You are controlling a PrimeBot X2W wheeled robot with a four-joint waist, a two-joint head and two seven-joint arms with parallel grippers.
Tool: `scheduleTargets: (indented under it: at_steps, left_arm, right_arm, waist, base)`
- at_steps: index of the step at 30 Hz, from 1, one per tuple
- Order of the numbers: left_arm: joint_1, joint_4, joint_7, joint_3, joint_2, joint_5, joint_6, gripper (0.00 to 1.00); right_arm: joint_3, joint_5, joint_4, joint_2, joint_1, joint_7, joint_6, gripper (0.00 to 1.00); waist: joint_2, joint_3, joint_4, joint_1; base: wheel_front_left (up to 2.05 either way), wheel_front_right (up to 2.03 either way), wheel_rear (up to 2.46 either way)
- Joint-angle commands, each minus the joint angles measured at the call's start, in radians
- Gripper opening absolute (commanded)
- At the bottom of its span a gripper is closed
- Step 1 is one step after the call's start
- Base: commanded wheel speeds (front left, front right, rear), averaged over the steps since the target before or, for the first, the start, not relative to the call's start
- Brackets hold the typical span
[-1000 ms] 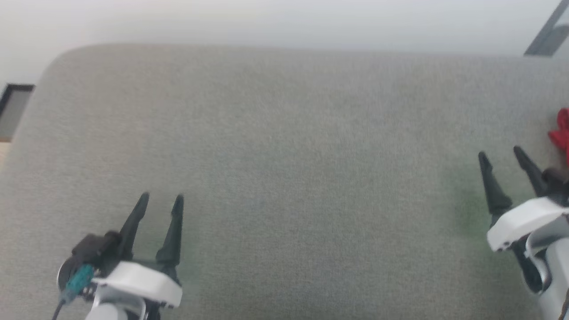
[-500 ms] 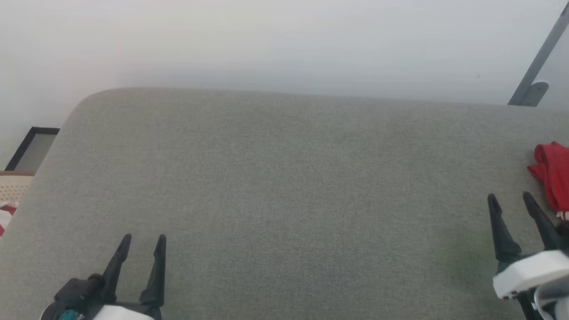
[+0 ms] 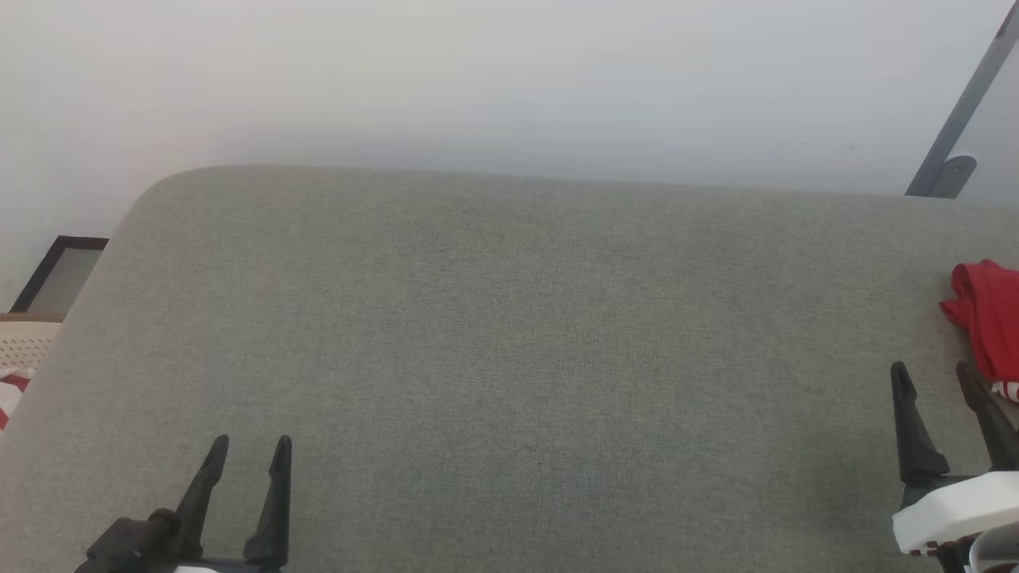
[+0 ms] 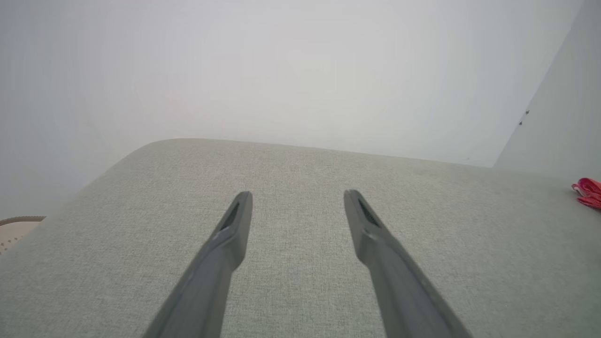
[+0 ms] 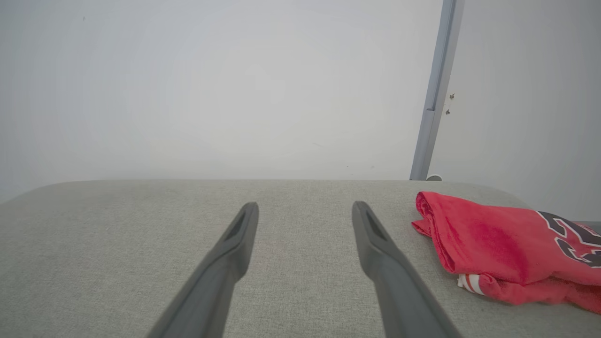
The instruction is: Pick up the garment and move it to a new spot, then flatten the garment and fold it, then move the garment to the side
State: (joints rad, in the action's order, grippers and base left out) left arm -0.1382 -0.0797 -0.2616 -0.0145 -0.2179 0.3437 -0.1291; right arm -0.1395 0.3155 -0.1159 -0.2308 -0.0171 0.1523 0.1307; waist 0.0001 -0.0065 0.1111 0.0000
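A red garment (image 5: pixel 488 239) lay bunched near the far right corner of a grey, fabric-covered bench (image 3: pixel 509 342). Its cloth was folded over itself. Part of a dark number outlined in white showed on its top face, and a strip of red-and-white striped trim peeked out at its near edge.

The robot's right tool (image 3: pixel 932 368) stood over the bench's right side, just beside the garment and on its left. Its two long dark fingers were spread apart and held nothing. In the right wrist view a strip of bare grey fabric separated the nearer finger from the red cloth.

The left tool (image 3: pixel 252 439) was well apart from the garment, over the near left part of the bench. Its fingers were likewise spread and empty and pointed toward the far edge. From the left wrist view the garment showed as a small red patch at the far right.

The wide middle of the bench between the two tools carried nothing. A plain pale wall (image 3: pixel 509 79) rose behind the far edge, and a slanted grey metal post (image 3: pixel 963 111) stood against it past the far right corner.

Off the bench's left edge were a dark-framed panel (image 3: pixel 60 274) and, below it, what may have been a beige perforated basket (image 3: pixel 24 338) holding red-and-white cloth. That corner was too cropped to be sure.
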Motion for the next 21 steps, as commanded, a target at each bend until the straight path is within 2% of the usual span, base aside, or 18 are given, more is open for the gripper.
scheduleTargets:
  at_steps: [1, 9, 10, 15, 21]
  left_arm:
    - [-0.005, 0.0, -0.004, -0.001, 0.001, 0.003, -0.001, 1.0]
    - [-0.004, 0.0, -0.004, -0.014, 0.012, 0.009, -0.001, 1.0]
    - [0.0, -0.004, 0.0, -0.011, 0.012, 0.01, 0.0, 0.0]
    - [-0.003, -0.035, 0.005, -0.004, 0.029, 0.025, 0.0, 0.0]
    - [0.018, -0.045, 0.033, -0.008, 0.037, 0.133, 0.0, 0.0]
  right_arm:
    - [-0.003, -0.007, 0.01, 0.007, -0.01, -0.004, 0.0, 1.0]
    - [0.002, 0.001, 0.022, 0.015, -0.01, -0.01, 0.0, 1.0]
    - [0.002, 0.002, 0.016, 0.012, -0.002, -0.009, 0.0, 0.0]
    - [0.005, 0.017, -0.018, 0.03, -0.011, -0.014, 0.0, 0.0]
    - [0.004, 0.125, -0.028, 0.042, 0.003, -0.038, 0.0, 0.0]
  waist:
    - [-0.0001, 0.001, 0.001, 0.0]
    - [-0.0001, 0.008, 0.002, 0.0]
    - [-0.0001, 0.009, 0.002, 0.0]
    - [-0.0001, 0.009, 0.001, 0.0]
    - [-0.0001, 0.009, -0.005, 0.0]
  base:
    - [0.0, 0.0, 0.0]
    - [0.0, 0.0, 0.0]
    - [0.0, 0.0, 0.0]
    - [0.0, 0.0, 0.0]
    - [0.0, 0.0, 0.0]
